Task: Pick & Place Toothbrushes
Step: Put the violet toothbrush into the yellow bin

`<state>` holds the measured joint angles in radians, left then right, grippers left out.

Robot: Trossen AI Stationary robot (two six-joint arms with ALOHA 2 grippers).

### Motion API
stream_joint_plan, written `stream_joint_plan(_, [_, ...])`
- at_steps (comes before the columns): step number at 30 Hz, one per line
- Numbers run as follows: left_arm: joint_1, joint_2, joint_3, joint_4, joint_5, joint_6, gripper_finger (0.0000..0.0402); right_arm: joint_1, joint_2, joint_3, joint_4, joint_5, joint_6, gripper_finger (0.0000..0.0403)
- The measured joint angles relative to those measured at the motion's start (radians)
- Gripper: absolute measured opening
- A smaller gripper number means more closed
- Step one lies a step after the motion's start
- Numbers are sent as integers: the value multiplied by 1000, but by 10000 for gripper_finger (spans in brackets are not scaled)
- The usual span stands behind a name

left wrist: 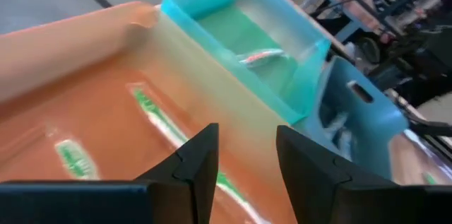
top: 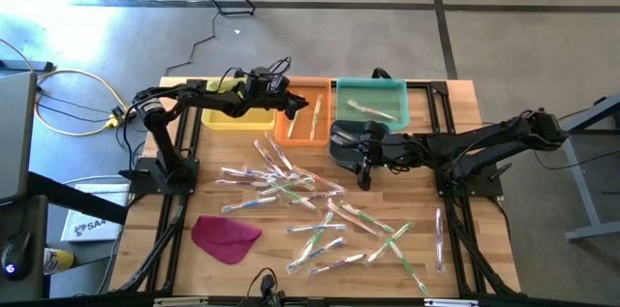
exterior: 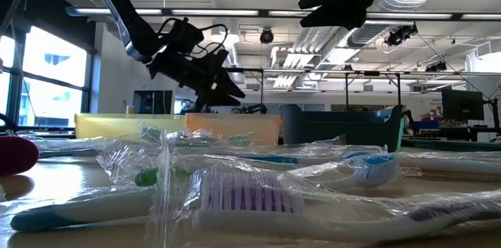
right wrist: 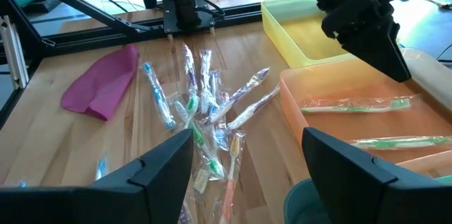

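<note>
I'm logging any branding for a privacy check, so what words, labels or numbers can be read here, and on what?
"SA": partial dark letters on the white box lying on the floor left of the wooden table; the rest is too blurred to read.
Clear-wrapped toothbrushes: no legible print.
Nothing else readable.

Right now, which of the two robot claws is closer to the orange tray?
The left. The left gripper hangs open directly over the orange tray. The right gripper is open too, off to the tray's side above the table.
</note>
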<state>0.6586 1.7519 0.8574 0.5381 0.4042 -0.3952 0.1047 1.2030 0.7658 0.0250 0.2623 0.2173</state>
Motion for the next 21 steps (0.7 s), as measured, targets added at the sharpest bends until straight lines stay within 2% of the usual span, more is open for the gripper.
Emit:
stream_joint_plan(6, [-4,0,0,15,29,20,133,0,0,0,0,0,0,259])
stream_joint_plan(18, [-60,0,0,44,32,129,15,0,0,0,0,0,0,259])
stream_joint_plan(21, [-59,0,0,38,32,129,3,0,0,0,0,0,0,259])
